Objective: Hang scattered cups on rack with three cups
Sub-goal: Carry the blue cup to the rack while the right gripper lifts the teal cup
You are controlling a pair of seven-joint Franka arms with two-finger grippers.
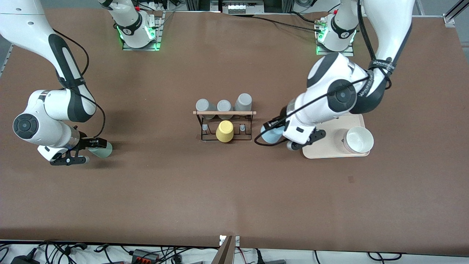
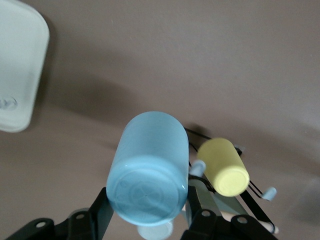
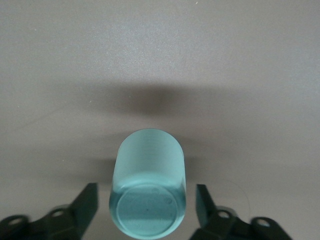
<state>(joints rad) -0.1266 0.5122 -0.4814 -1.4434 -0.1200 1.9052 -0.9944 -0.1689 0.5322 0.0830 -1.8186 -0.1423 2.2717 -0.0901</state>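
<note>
Two cups matter, one per arm. Blue cup [image 1: 271, 135] sits in the left gripper [image 1: 293, 141], fingers pressed on its sides in the left wrist view, base [image 2: 148, 192] toward the camera. In the front view it is between the rack [image 1: 224, 126] and the beige tray [image 1: 331, 152], just beside the rack's end toward the left arm; it is lifted clear of the table. Mint cup [image 1: 100, 150] is at the right arm's end of the table, well apart from the rack. The right gripper [image 1: 78, 152] has it between its fingers, but the right wrist view shows gaps on both sides, so the fingers [image 3: 85, 205] are wide and not clamping. The cup rests on the table.

Rack: wooden rod [image 1: 224, 113] on top, yellow cup [image 1: 225, 131] on a peg on the side nearer the front camera, three grey cups [image 1: 223, 104] just beside the rod on the side farther from the camera, small bare pegs [image 1: 242, 128] either side of the yellow one. A white bowl [image 1: 359, 139] sits on the tray.

Risks, my guess:
- Blue cup is gripped on smooth rounded sides, so it could slip or rotate when tilted mouth-down for a peg.
- Free pegs are tight beside the yellow cup; a misaligned approach could knock it or shove the light wire rack.
- Left arm's elbow hangs over the tray, so a swing could clip the bowl.
- Right fingers closing off-centre could roll the mint cup away.
</note>
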